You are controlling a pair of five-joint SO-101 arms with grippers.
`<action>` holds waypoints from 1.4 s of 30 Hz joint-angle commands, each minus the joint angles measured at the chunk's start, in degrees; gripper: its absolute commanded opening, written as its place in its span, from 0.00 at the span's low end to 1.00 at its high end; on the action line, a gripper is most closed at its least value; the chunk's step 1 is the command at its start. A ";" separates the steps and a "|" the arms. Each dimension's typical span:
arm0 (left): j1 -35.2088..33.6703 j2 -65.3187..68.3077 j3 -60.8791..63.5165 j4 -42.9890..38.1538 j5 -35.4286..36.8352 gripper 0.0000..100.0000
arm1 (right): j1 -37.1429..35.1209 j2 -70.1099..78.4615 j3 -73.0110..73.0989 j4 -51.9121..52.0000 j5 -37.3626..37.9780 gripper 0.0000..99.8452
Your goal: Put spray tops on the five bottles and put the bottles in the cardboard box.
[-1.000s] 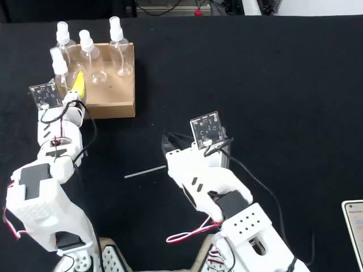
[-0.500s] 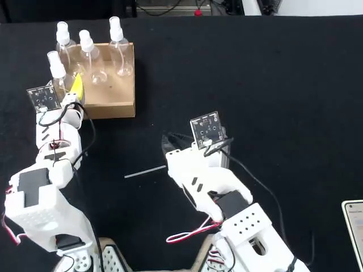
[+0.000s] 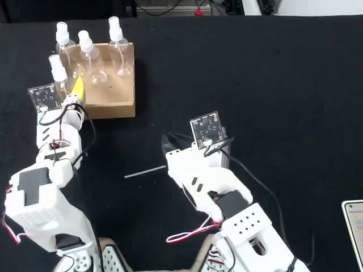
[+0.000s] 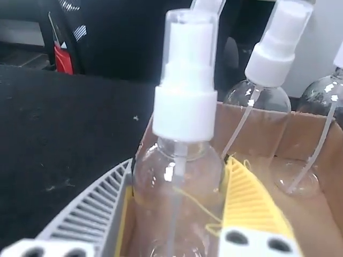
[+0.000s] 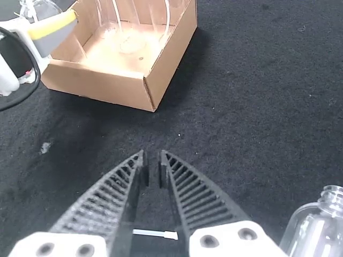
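Left gripper [image 4: 179,166] pinched a clear, white-topped spray bottle [image 4: 182,134] at the rim of the brown cardboard box [image 3: 110,106], ten o'clock; released there, it would stand inside. Right gripper [image 5: 151,160] was nearly pressed together, empty.

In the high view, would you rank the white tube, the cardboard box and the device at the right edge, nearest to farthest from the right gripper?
1. White tube, lying beside the right gripper.
2. Cardboard box, farther back, on the tube's side.
3. Device, at the view's right edge.
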 commanded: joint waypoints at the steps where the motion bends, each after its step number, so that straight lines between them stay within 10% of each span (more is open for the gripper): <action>1: -0.75 0.09 -0.84 -2.11 0.09 0.22 | 1.05 -0.75 -0.22 -1.49 -0.26 0.04; 42: -2.07 -20.48 16.04 -2.11 0.00 0.34 | 1.14 -0.75 -0.22 -1.41 -0.26 0.04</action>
